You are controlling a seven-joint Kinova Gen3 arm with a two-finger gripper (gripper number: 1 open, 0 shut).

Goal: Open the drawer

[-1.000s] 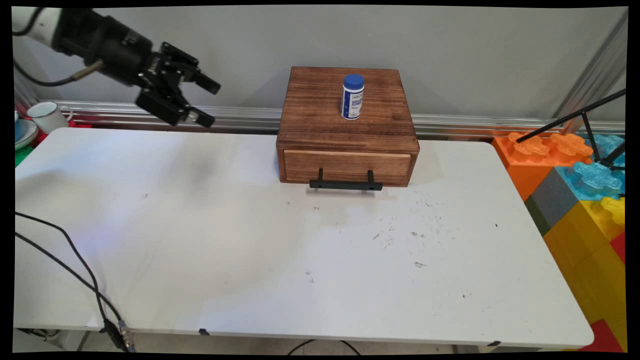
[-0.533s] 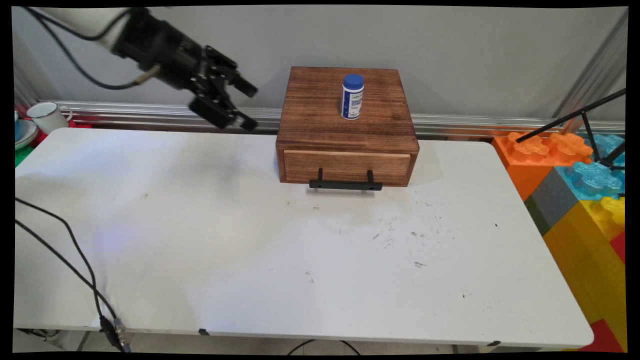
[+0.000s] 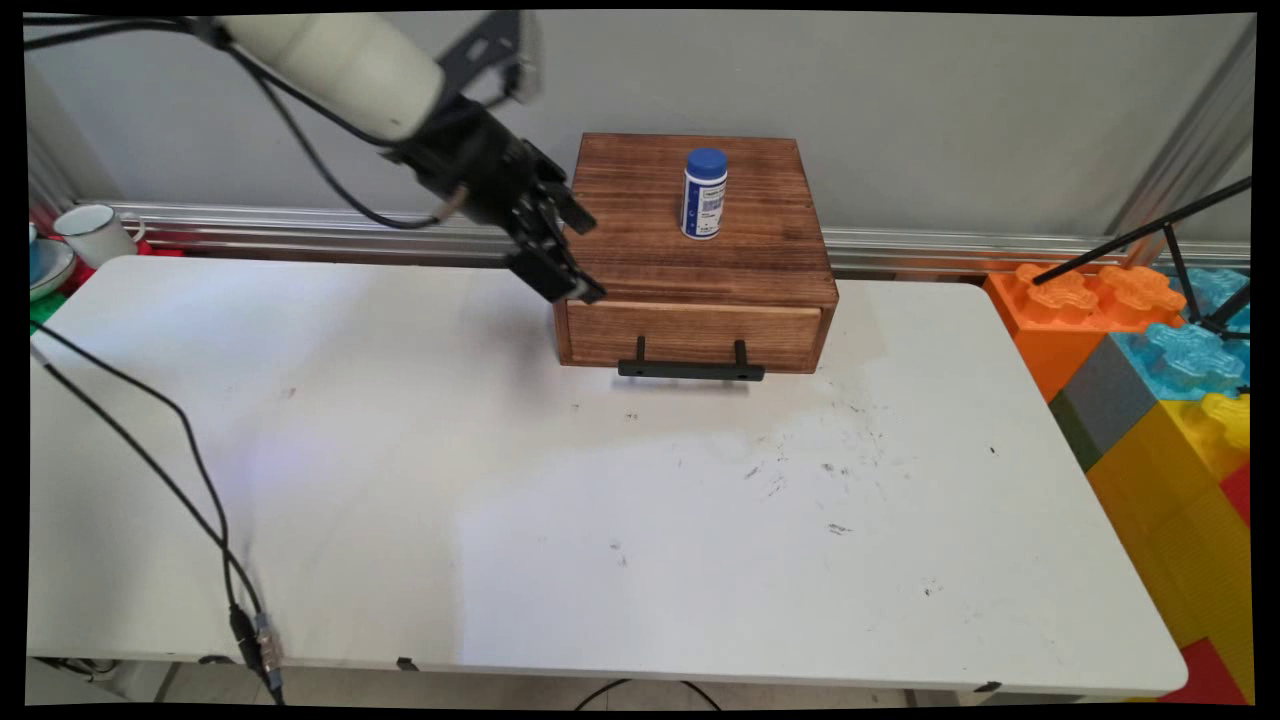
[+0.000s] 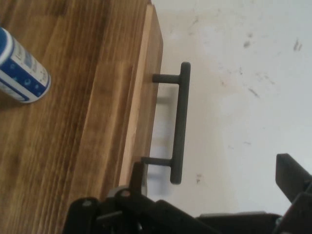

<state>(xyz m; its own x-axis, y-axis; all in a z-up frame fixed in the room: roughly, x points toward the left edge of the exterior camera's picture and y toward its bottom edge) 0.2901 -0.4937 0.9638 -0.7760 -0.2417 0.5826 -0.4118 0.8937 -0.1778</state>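
Note:
A brown wooden drawer box stands at the back middle of the white table, its drawer shut, with a black bar handle on the front. A white bottle with a blue cap stands upright on the box's top. My gripper hangs open over the box's left front corner, holding nothing. In the hand view the box top, the bottle and the handle lie ahead of the gripper, whose fingers stand wide apart.
A white mug sits at the far left beyond the table. Large coloured toy blocks stack up along the right side, with a black rod over them. Black cables trail across the table's left part.
The arm has swung right and down, from above the table's back left to the box's left front corner. The gripper has stayed open; box and bottle have not moved.

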